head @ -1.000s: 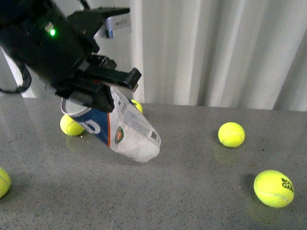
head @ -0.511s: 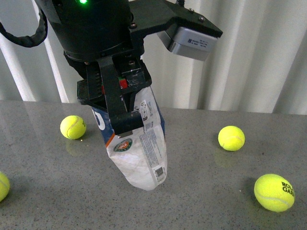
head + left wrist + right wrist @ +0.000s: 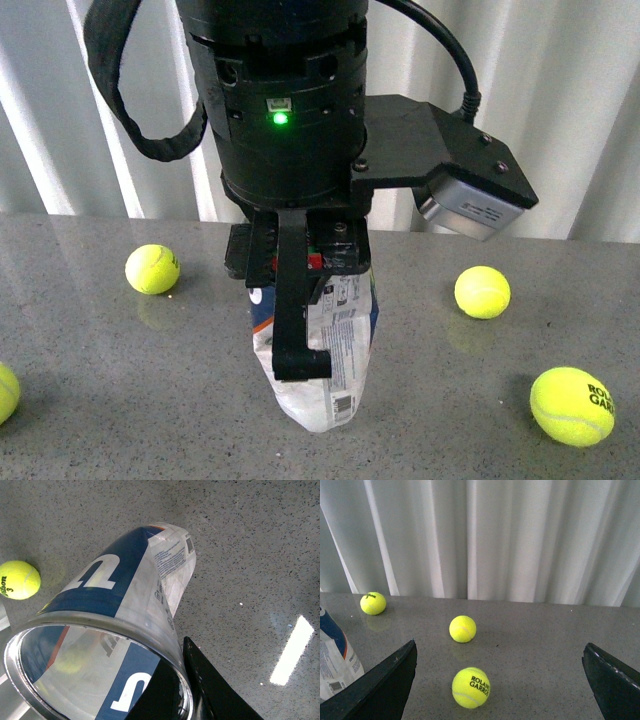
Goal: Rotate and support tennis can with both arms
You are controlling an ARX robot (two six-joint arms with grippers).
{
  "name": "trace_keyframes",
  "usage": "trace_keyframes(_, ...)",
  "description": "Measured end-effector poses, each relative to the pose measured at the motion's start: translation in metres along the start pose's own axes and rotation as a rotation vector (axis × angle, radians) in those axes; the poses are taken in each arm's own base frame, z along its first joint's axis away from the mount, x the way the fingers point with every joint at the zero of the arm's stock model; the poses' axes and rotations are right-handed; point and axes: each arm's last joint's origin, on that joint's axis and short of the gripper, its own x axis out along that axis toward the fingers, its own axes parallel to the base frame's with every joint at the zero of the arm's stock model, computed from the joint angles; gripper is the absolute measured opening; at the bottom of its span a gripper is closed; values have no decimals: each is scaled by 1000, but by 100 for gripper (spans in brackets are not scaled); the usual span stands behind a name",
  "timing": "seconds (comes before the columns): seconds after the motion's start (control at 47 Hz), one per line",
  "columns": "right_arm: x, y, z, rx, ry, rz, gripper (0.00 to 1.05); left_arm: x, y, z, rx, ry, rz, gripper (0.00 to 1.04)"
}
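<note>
My left gripper [image 3: 318,335] is shut on the tennis can [image 3: 322,375], a clear tube with a white-blue label. It holds the can clearly tilted, the bottom end at or just above the grey table [image 3: 450,440]. In the left wrist view the can [image 3: 135,575] shows its silver rim [image 3: 95,624] nearest the camera. One black finger [image 3: 210,685] lies outside the rim and the other shows through the wall, so the left gripper [image 3: 177,682] pinches the wall. My right gripper [image 3: 500,685] is open and empty above the table, with the can [image 3: 335,655] at the edge of its view.
Yellow tennis balls lie loose on the table: one at the back left [image 3: 152,268], one at the back right [image 3: 482,291], one at the front right [image 3: 572,405], one at the left edge [image 3: 3,390]. A white curtain [image 3: 560,90] hangs behind.
The left arm has swung the still tilted can round so its bottom end points toward the camera and carried it right and toward the camera. The balls have not moved.
</note>
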Motion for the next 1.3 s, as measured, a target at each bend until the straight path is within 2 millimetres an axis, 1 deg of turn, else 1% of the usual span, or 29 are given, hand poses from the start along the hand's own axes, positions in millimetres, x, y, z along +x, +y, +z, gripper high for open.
trace_keyframes(0.128, 0, 0, 0, 0, 0, 0, 98, 5, -4, 4, 24, 6, -12, 4)
trace_keyframes(0.383, 0, 0, 0, 0, 0, 0, 98, 18, -9, 6, 47, 19, -30, 4)
trace_keyframes(0.66, 0, 0, 0, 0, 0, 0, 98, 23, -8, 7, 49, 18, -27, 4)
trace_keyframes(0.702, 0, 0, 0, 0, 0, 0, 98, 23, -8, 7, 52, 18, -24, 8)
trace_keyframes(0.745, 0, 0, 0, 0, 0, 0, 98, 24, -7, 7, 50, 20, -20, 16)
trace_keyframes(0.83, 0, 0, 0, 0, 0, 0, 98, 24, -7, 7, 49, 23, -18, 26)
trace_keyframes(0.915, 0, 0, 0, 0, 0, 0, 98, 24, -7, 6, 48, 25, -18, 44)
trace_keyframes(1.0, 0, 0, 0, 0, 0, 0, 98, 24, -6, 5, 48, 27, -20, 55)
trace_keyframes(1.021, 0, 0, 0, 0, 0, 0, 98, 24, -6, 5, 48, 29, -21, 60)
trace_keyframes(1.064, 0, 0, 0, 0, 0, 0, 98, 24, -5, 5, 46, 29, -21, 65)
trace_keyframes(1.234, 0, 0, 0, 0, 0, 0, 98, 19, -1, 5, 40, 23, -10, 87)
trace_keyframes(1.255, 0, 0, 0, 0, 0, 0, 98, 17, 0, 5, 39, 22, -6, 92)
trace_keyframes(1.298, 0, 0, 0, 0, 0, 0, 98, 15, 2, 5, 37, 18, -2, 99)
